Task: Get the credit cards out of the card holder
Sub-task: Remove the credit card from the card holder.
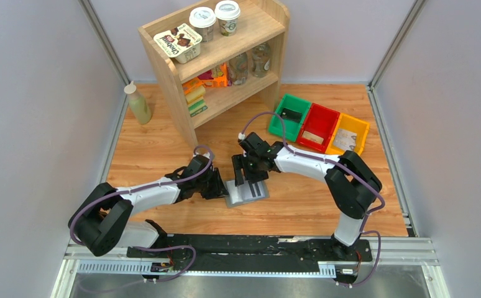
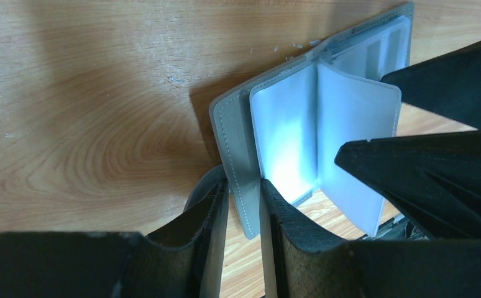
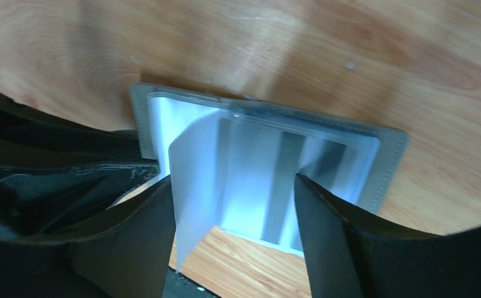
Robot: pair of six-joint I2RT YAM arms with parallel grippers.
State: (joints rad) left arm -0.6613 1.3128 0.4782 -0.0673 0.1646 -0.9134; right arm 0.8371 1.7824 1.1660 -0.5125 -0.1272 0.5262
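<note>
Much bare wood lies free along the left edge of the bench (image 1: pixel 145 155), where only a pale green bottle (image 1: pixel 139 103) stands upright near the far left corner, close to the grey wall. Just right of it, at the far edge, a wooden shelf unit (image 1: pixel 279 46) stands at an angle, with two lidded cups (image 1: pixel 203 22) and a tub (image 1: pixel 178 42) on top and packets and jars on its lower boards, well apart from the arms. Toward the near edge, left of centre, the left claw (image 1: pixel 220 188) is partly open at the card holder (image 1: pixel 255 194), its fingers apart at the left edge of the grey cover. The card holder lies open like a book near the middle of the near edge, cover down, one clear inner leaf standing up. The right claw (image 1: pixel 247 180) reaches onto it from the far side, released, its fingers (image 3: pixel 331 248) spread to either side of the pale blue-grey pockets. What those pockets hold cannot be told. Open wood runs from there to the right edge. Near the far right corner three bins sit touching in a row, green (image 1: pixel 297 101), red (image 1: pixel 326 112) and yellow (image 1: pixel 356 122); credit cards (image 1: pixel 345 141) lie flat in the red and yellow ones, and something dark in the green. Plain grey walls close the left, far and right sides.
</note>
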